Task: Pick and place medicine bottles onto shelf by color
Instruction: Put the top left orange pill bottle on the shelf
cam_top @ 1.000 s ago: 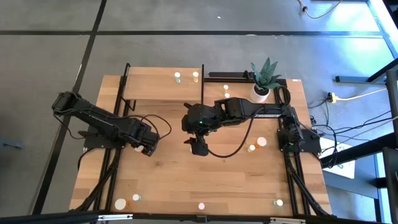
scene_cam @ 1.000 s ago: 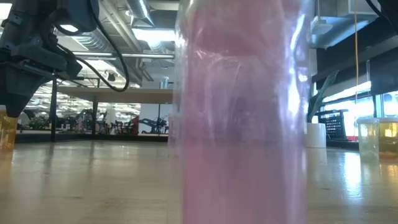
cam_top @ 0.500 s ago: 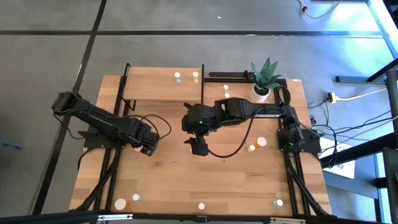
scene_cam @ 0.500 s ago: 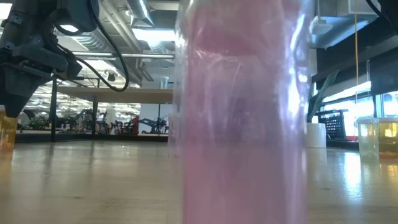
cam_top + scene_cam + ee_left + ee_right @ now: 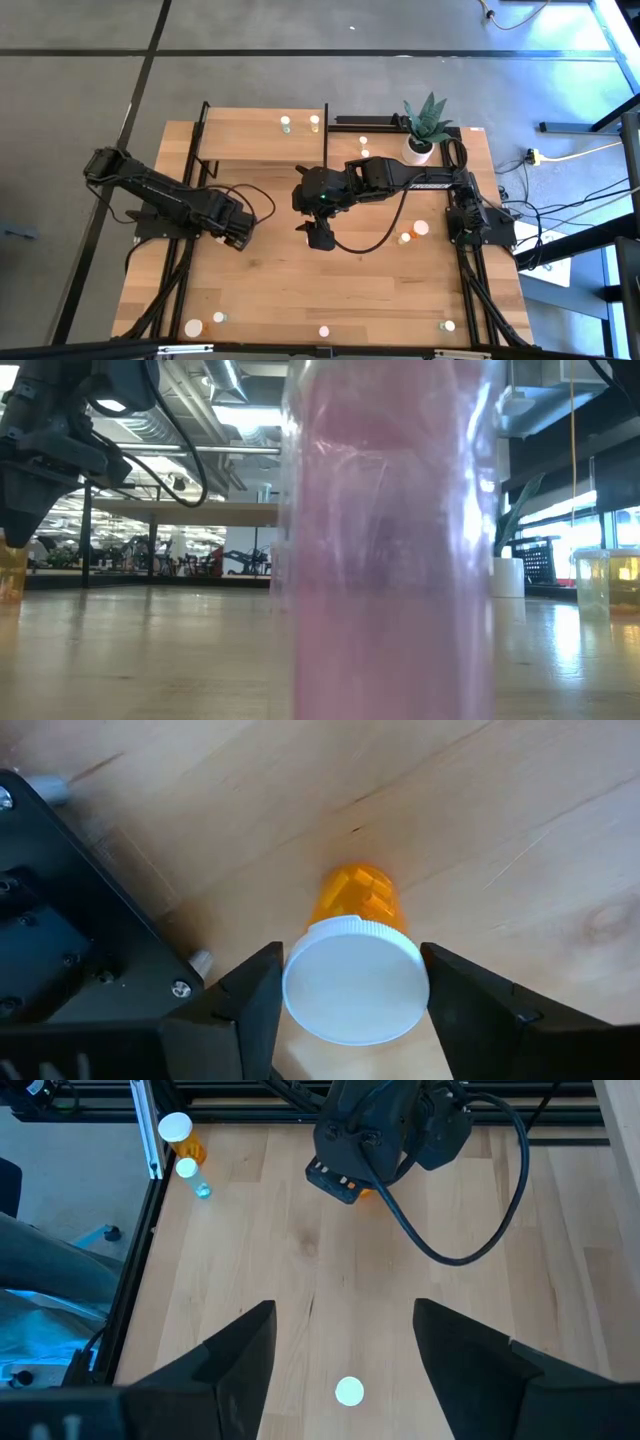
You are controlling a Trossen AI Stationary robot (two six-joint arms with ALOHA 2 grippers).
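We see our left gripper (image 5: 352, 995) low over the left-middle of the table (image 5: 350, 290), its fingers (image 5: 250, 1000) set on either side of an upright orange medicine bottle (image 5: 355, 970) with a white cap, close at the cap's edges, though we cannot tell whether they press it. Our right gripper (image 5: 345, 1345) hangs part open and empty above the table's centre. Two more bottles (image 5: 300, 123) stand on the shelf (image 5: 250, 140) at the far edge, others scattered near the table's front and right.

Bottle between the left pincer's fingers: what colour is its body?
Orange body, white cap; the bottle shows best in the left wrist view.
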